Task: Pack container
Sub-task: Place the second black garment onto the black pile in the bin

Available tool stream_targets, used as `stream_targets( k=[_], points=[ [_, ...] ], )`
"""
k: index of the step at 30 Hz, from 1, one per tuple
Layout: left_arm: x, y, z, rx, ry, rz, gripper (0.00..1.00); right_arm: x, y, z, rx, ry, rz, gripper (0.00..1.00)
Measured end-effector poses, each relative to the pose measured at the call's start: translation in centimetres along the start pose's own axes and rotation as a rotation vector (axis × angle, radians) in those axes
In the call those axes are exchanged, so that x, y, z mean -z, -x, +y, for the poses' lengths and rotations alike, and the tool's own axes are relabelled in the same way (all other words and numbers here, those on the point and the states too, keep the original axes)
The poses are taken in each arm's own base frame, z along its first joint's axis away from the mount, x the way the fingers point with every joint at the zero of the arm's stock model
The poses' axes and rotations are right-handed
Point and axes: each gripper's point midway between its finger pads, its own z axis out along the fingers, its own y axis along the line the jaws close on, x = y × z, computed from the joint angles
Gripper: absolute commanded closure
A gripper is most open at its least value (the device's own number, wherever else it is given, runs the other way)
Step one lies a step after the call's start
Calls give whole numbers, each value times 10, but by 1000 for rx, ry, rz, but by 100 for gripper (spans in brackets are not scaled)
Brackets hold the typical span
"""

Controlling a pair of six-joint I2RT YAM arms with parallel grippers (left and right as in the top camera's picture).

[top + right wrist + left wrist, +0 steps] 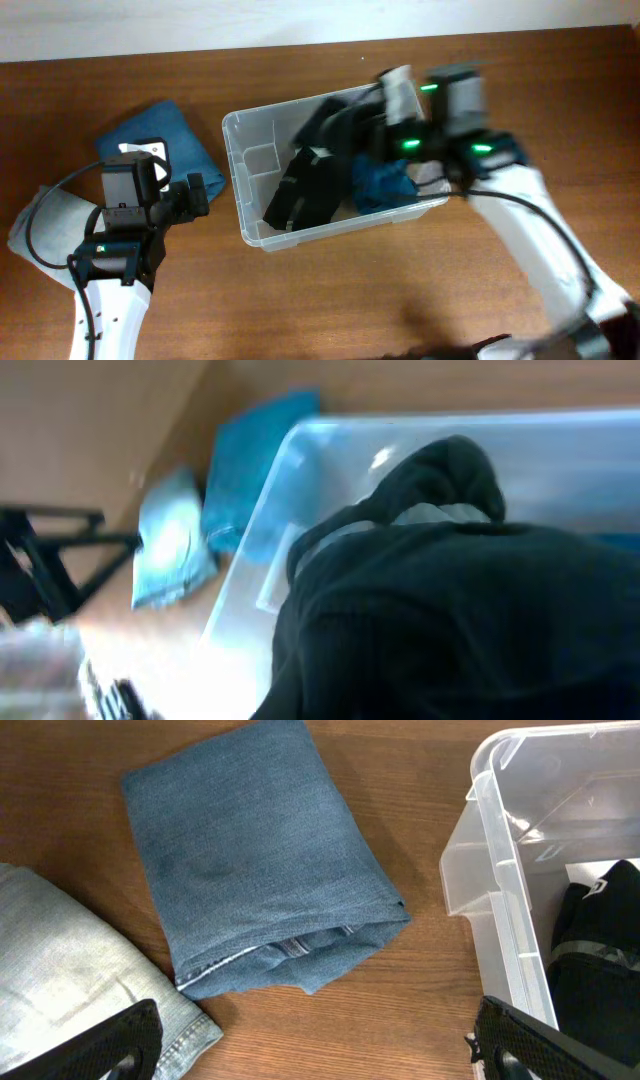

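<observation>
Left pincer: wide apart, empty, near the blue jeans.
Right pincer: over the container, likely packing black cloth; grip unclear.

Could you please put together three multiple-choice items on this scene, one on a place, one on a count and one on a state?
1. Where is the folded blue garment relative to the container?
A inside it
B on the table beside it, on the left arm's side
C under it

2. How many garments lie on the table outside the container?
A none
B four
C two

3. How is the left gripper?
A open and empty
B shut on the blue garment
C shut on the container's rim

Answers:
1 B, it lies on bare wood next to the tub's wall.
2 C, the blue one and a light grey garment.
3 A, its fingers stand wide apart with nothing between them.
</observation>
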Motion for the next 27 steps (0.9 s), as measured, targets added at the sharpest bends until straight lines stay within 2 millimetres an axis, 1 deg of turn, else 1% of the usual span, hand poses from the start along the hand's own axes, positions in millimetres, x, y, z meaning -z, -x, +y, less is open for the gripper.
stream_targets(
  k=[3, 4, 5, 6, 7, 8, 9, 11, 13, 15, 17, 18, 19, 20, 21, 22, 23, 24, 25, 27],
  points=[
    [0, 0, 0, 0, 0, 0, 1, -42, -16, 9, 39, 41, 63, 96],
    [0, 0, 0, 0, 0, 0, 1, -54, -21, 10, 46, 50, 81, 91],
    [0, 0, 0, 0, 0, 1, 1, -67, -28, 9, 48, 56, 104, 70],
    [0, 0, 0, 0, 0, 1, 1, -78, -35, 6, 48, 58, 126, 39],
    [0, 0, 0, -1, 0, 1, 1, -89, -42, 3, 40, 59, 148, 17],
    [0, 0, 0, 0, 0, 1, 1, -99, -48, -1, 37, 58, 163, 1],
    [0, 0, 0, 0, 0, 1, 1, -111, -57, -9, 27, 54, 189, 1],
    [0, -1, 0, 0, 0, 2, 0, -123, -71, -21, 1, 39, 230, 1],
    [0, -1, 0, 0, 0, 3, 0, -127, -80, -27, -6, 26, 257, 1],
    [0, -1, 0, -1, 0, 6, 1, -124, -84, -30, -9, 6, 279, 1],
    [0, -2, 0, -1, 1, 8, 1, -115, -90, -34, -12, -47, 319, 1],
    [0, -2, 0, -1, 1, 8, 1, -106, -90, -36, -13, -90, 339, 1],
    [0, -2, 0, -1, 1, 8, 1, -96, -86, -37, -6, -134, 343, 1],
    [0, -2, 0, -1, 1, 7, 1, -82, -76, -39, 8, -194, 336, 2],
    [0, -2, 0, -1, 1, 8, 1, -65, -61, -40, 21, -262, 311, 2],
    [0, -1, 0, -1, 0, 6, 1, -51, -45, -40, 35, -303, 274, 2],
    [0, -1, 0, -1, 0, 6, 0, -23, -19, -43, 43, -382, 205, 2],
    [0, -1, 0, -1, 0, 6, 1, 2, 2, -44, 45, -441, 138, 2],
    [0, -1, 0, -1, 0, 7, 0, 34, 24, -50, 36, -506, 59, 1],
    [0, -1, 0, -1, 0, 7, 1, 91, 48, -63, -1, -612, -59, 2]
  ],
)
